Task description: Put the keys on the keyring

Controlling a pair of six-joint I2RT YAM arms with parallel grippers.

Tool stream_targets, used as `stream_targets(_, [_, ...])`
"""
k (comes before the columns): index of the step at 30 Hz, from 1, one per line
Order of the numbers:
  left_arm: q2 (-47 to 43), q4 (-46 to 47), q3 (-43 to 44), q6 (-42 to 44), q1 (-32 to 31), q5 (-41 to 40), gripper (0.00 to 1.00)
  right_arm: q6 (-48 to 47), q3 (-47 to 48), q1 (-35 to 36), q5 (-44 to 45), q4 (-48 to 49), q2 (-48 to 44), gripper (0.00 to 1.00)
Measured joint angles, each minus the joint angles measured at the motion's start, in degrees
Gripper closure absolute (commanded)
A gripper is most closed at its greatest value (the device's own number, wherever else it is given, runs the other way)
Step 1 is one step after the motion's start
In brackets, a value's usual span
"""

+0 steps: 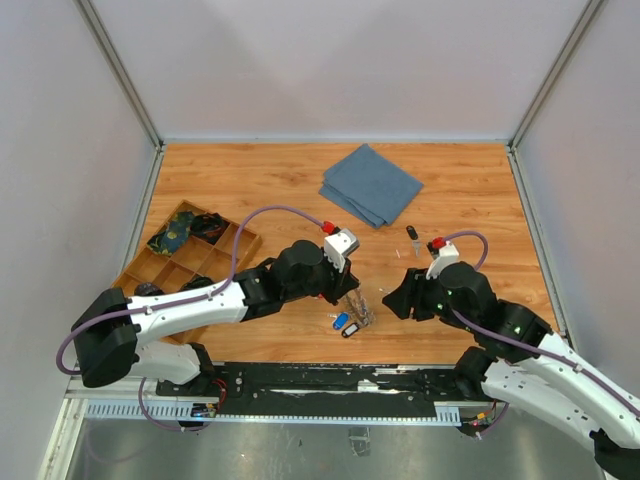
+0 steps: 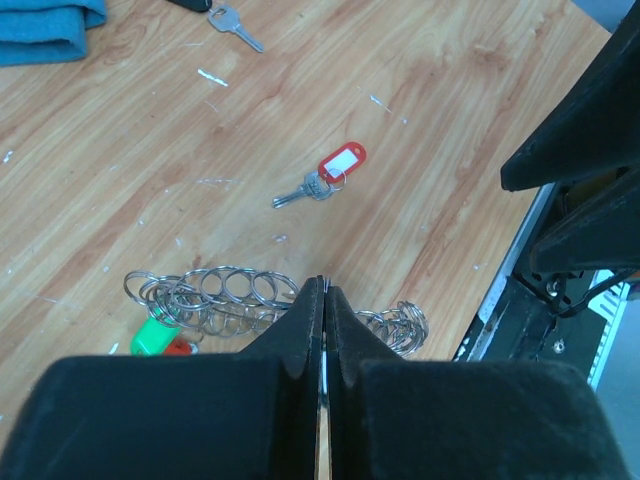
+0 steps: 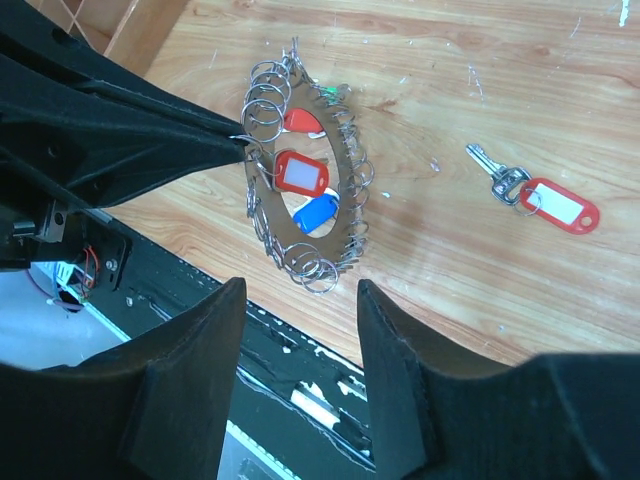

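Right wrist: left jaws clenched on the keyring [image 3: 352, 170] at its edge; right jaws parted beside it, empty.

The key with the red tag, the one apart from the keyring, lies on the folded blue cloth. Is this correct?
Not quite. The key with the red tag lies on the bare wooden table, not on the folded blue cloth. The right wrist view shows wood all around it. The rest holds: it is apart from the keyring.
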Motion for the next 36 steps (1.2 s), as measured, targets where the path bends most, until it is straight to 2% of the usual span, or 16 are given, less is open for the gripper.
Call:
stream_targets(6, [-0.11,0.94,-0.66,-0.63,0.00,0.44,0.99,-2.34,1.42,0.00,-3.10,-1.64,1.81,0.49])
stream_targets(9, [-0.13,1.18,-0.68,-0.87,0.00,0.42,0.99,-2.12,1.31,0.00,-6.62,-0.85,2.84,0.53])
stream_targets(16, [-0.70,1.68,-1.16,-1.40,0.00,0.07,1.00,3.48,-3.67,0.00,-11.13,7.50,2.47,0.61])
stream_targets(25, [-0.76,1.75,-1.25,-1.62,0.00,-0.02,1.00,8.68,-5.70,0.00,-10.82,10.54,2.97,0.65])
stream_targets(36, [-0.76,1.75,-1.25,-1.62,0.00,-0.02,0.99,9.81,-6.36,0.00,-8.74,12.52,5.49,0.68])
